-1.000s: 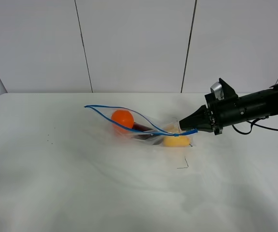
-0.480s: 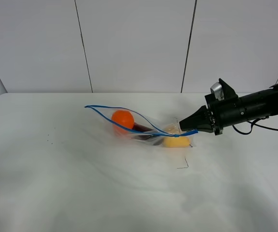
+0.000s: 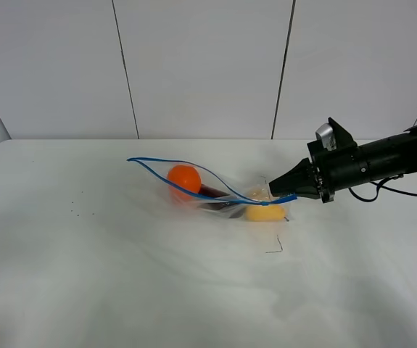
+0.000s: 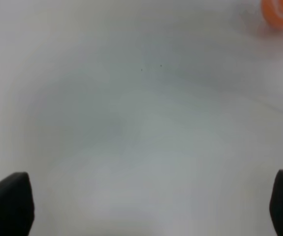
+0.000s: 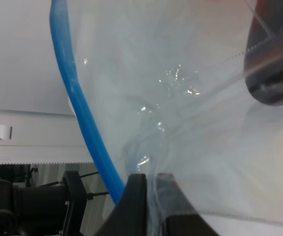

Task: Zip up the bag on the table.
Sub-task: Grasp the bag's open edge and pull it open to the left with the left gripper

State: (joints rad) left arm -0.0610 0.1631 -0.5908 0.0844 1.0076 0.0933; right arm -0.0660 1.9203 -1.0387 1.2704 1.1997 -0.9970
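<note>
The clear bag [image 3: 215, 190] lies on the white table [image 3: 121, 283] with its mouth gaping. Its blue zipper strip [image 3: 193, 174] runs from the far left to its right end. An orange ball [image 3: 184, 177], a dark purple item [image 3: 212, 193] and a yellow item [image 3: 265, 212] show through it. My right gripper [image 3: 273, 190] is shut on the bag's right end. In the right wrist view [image 5: 153, 179] its jaws pinch the clear film beside the blue strip [image 5: 77, 108]. My left gripper [image 4: 146, 206] is open over bare table, with the orange ball [image 4: 280, 12] at the frame's corner. The left arm is out of the exterior high view.
A small dark mark [image 3: 275, 246] lies on the table in front of the bag. A few tiny specks [image 3: 74, 211] dot the left side. A panelled white wall [image 3: 201, 65] stands behind the table's far edge.
</note>
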